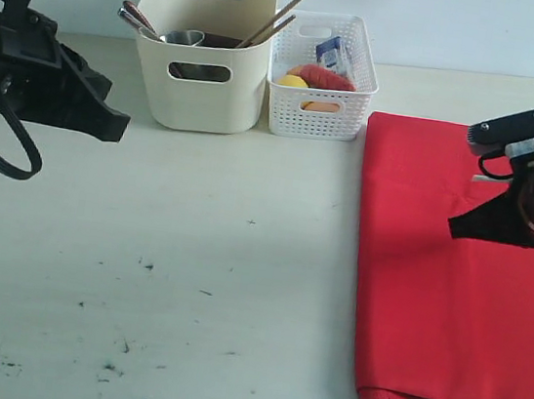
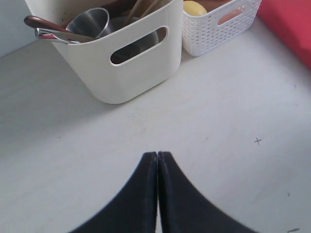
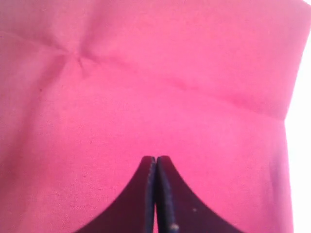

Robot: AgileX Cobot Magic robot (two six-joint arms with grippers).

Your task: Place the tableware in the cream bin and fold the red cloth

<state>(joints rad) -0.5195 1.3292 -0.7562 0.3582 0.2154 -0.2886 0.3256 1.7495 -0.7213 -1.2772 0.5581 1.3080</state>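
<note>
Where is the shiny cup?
In the exterior view, the cup lies inside the cream bin at the back, left of the white basket.

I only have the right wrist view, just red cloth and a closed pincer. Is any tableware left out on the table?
Observer: None that I see; chopsticks and a steel cup stick out of the cream bin.
Operator: Where's the other arm?
Observer: The left pincer is shut above bare table in front of that bin.
Operator: Is the cloth folded?
Observer: The red cloth shows a smooth layer over its scalloped near hem, so apparently folded once.
</note>
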